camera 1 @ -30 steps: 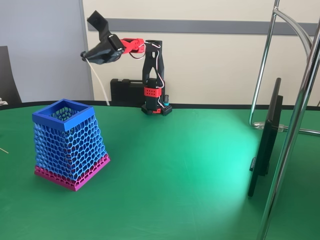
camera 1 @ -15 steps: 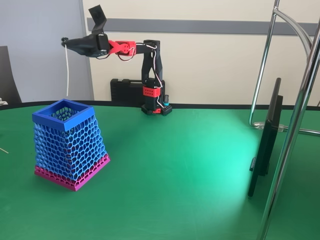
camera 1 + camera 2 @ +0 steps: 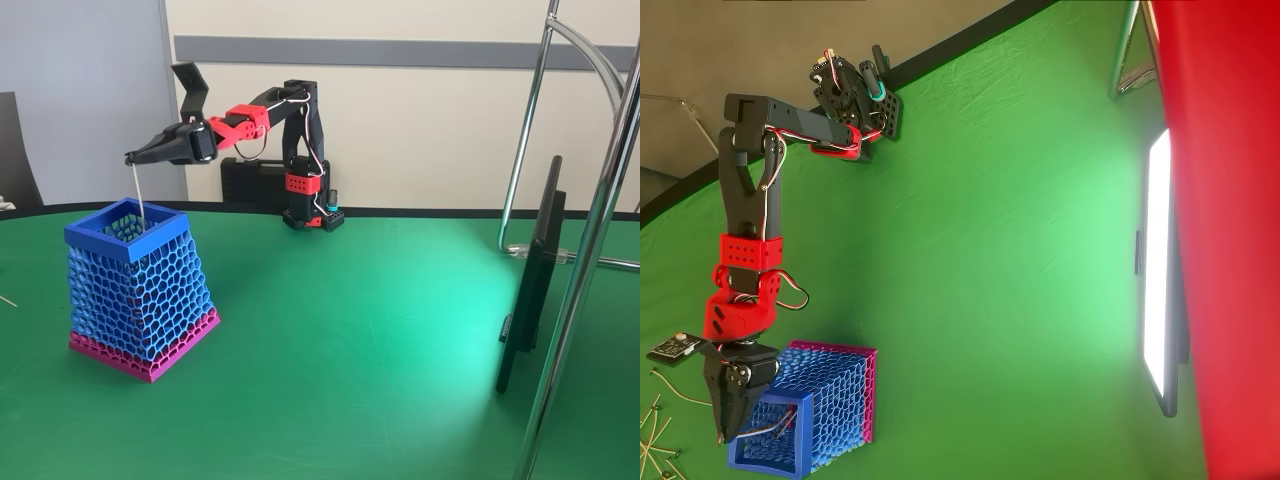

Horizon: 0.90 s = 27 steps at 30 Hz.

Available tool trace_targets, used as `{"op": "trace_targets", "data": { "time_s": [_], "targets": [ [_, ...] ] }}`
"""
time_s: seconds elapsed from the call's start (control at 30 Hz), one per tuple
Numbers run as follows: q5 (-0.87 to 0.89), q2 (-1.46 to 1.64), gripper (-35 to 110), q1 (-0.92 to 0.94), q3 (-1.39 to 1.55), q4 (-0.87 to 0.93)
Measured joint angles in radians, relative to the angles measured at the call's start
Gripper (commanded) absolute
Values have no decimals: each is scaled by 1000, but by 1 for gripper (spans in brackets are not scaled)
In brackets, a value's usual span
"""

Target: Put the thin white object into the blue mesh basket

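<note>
White and very slender, the thin white object [image 3: 137, 198] hung straight down from the end effector [image 3: 131, 158], pinched at its top end between closed fingertips, lower end dipped just inside the opening of the blue mesh basket [image 3: 135, 290]. In the overhead view, seen as a pale line hanging from the fingertips, only its lower end within the basket's dark blue rim [image 3: 765, 464].

Judged as the drop-in step, nearly done. Best handled by lowering a little more so most of the strand sat below the rim, then opening the fingers without any sideways swing; a flexible strand released high could catch on the rim or flop outward. Worth centring over the opening first, since the strand hung close to the rim's near-arm side rather than mid-basket.

Basket tall and tapered on its magenta base band, so possibly easy to tip if nudged by the end effector. Green counter [image 3: 360, 340] bare around the basket toward the middle. Thin pale sticks [image 3: 654, 425] scattered just beyond the basket at the counter's edge, with a small dark circuit board mounted on the end effector. Screen [image 3: 535, 275] and chrome stand [image 3: 590, 250] well apart on the far side.
</note>
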Motion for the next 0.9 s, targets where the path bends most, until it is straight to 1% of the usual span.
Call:
{"op": "trace_targets", "data": {
  "time_s": [0.1,0.33,0.53,0.67,0.9],
  "targets": [
    [-3,-2,1,11,44,-32],
    [-18,9,13,14,129,-81],
    [-18,91,22,-29,262,-100],
    [-18,143,24,-54,350,-150],
    [-21,249,26,-94,454,-160]
  ]
}}
